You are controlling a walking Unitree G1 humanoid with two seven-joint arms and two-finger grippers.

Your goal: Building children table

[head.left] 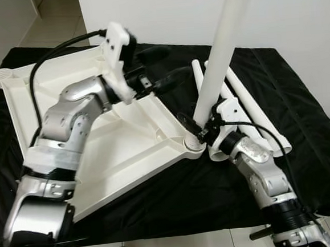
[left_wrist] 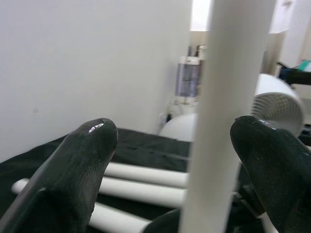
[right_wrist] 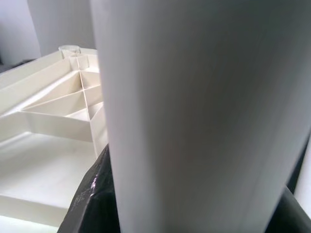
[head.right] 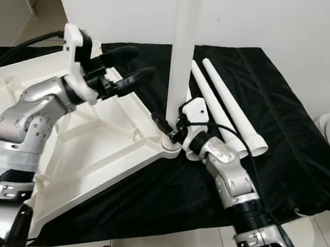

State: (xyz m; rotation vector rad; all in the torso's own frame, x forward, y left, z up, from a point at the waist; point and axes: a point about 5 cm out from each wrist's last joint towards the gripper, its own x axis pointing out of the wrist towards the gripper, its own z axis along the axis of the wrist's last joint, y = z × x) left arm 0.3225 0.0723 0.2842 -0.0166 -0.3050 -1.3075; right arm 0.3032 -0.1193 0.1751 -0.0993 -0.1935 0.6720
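- Lies upside down on the black-draped worktop [head.left: 176, 197]: the white tabletop [head.left: 121, 144], ribbed underside up, so that the corner sockets face upward to take legs.
- Stands nearly upright in the near corner socket [head.right: 170, 141]: one white leg [head.right: 183, 53], foot seated there, top leaning slightly.
- Pinches that leg low down, just above the socket: the right claw [head.right: 174, 128], black fingers pressed against the tube, probably to steady it or push it home while it seats.
- Hovers over the tabletop beside the leg's middle: the left claw [head.right: 127, 66], fingers spread, touching nothing; in the left wrist view, sits the leg between the two fingertips [left_wrist: 85, 160], seemingly lined up for a second, higher hold.
- Lie side by side on the cloth, just beyond the right arm: spare legs [head.right: 233, 112], kept within reach for the remaining sockets, such as the far corner one [head.left: 1, 74].
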